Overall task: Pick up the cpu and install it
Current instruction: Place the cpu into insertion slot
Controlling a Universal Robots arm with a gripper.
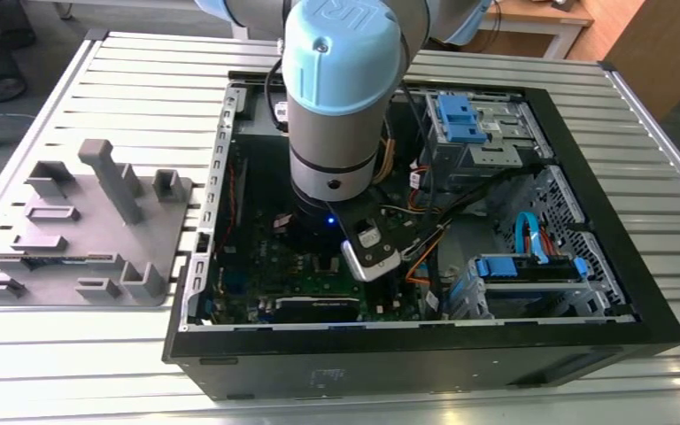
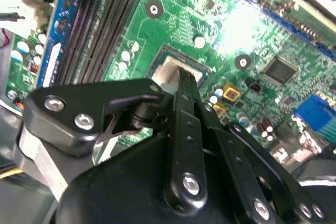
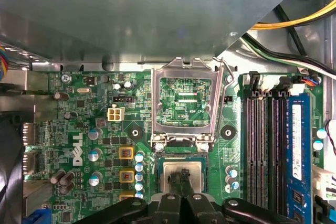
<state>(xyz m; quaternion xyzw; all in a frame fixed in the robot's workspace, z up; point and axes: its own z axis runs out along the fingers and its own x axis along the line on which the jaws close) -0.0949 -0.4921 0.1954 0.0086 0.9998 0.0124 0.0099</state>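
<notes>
The cpu (image 3: 195, 167), a small square chip with a shiny silver top, lies flat in the socket on the green motherboard (image 3: 94, 129); in the second wrist view the cpu (image 2: 166, 72) shows as a pale square. My gripper (image 3: 178, 177) hangs right over its middle with the two black fingertips (image 3: 185, 173) drawn close together, shut, at or just above the chip's top. The silver socket bracket (image 3: 155, 103) stands flipped open beside the socket. In the exterior view the arm (image 1: 334, 106) reaches down into the open computer case (image 1: 435, 345).
Black memory slots (image 3: 265, 140) and a blue slot (image 3: 296, 145) run beside the socket. Yellow and white cables (image 3: 294, 22) cross near the case wall. Blue drive bays (image 1: 470, 119) sit in the case. A grey fixture plate (image 1: 74, 230) lies at the exterior view's left.
</notes>
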